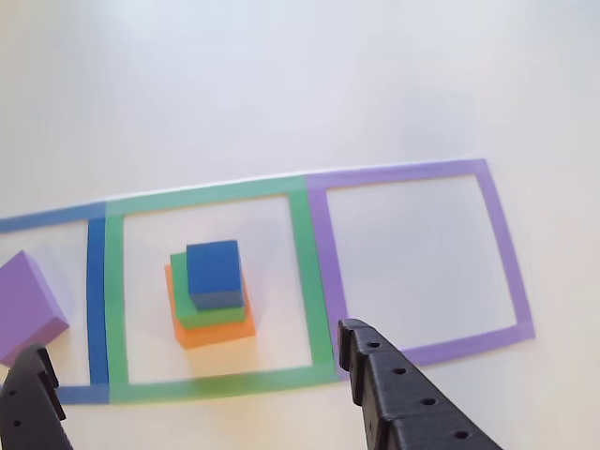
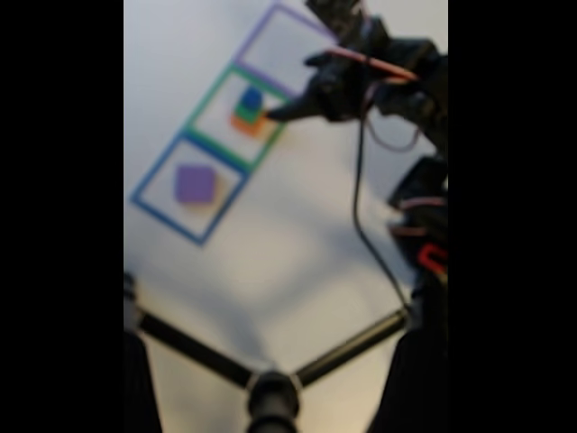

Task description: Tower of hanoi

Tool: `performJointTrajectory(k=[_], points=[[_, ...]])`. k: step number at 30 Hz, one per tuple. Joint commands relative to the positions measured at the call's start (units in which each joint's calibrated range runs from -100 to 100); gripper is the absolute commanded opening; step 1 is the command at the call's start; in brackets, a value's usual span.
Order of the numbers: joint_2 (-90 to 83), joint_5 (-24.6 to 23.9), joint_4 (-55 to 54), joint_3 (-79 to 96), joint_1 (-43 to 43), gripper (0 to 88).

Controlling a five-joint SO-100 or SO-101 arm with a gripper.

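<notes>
black gripper fingers sit closest, spread wide and holding nothing, low over the white table. between them, inside the green taped square, stands a stack: blue cube on green block on orange block. purple cube rests in the blue square; the purple square lies beyond the green one.

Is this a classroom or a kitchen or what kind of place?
Probably a hobby or lab tabletop set up for a robot puzzle. Three taped squares mark a plain white table, colored blocks are stacked in one, and a black gripper hangs over them.
</notes>
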Motion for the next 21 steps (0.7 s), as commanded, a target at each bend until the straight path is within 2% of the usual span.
performJointTrajectory(k=[1, 9, 13, 17, 21], points=[[-4.8, 0.0, -2.4, 1.8, 1.4, 38.1], [-7.3, 0.0, -12.8, 12.4, 5.1, 38.8], [-5.2, 0.0, -23.0, 19.3, 6.0, 38.7], [-1.8, 0.0, -37.8, 28.2, 6.4, 38.6], [1.5, 0.0, -46.9, 33.0, 6.3, 38.5]])
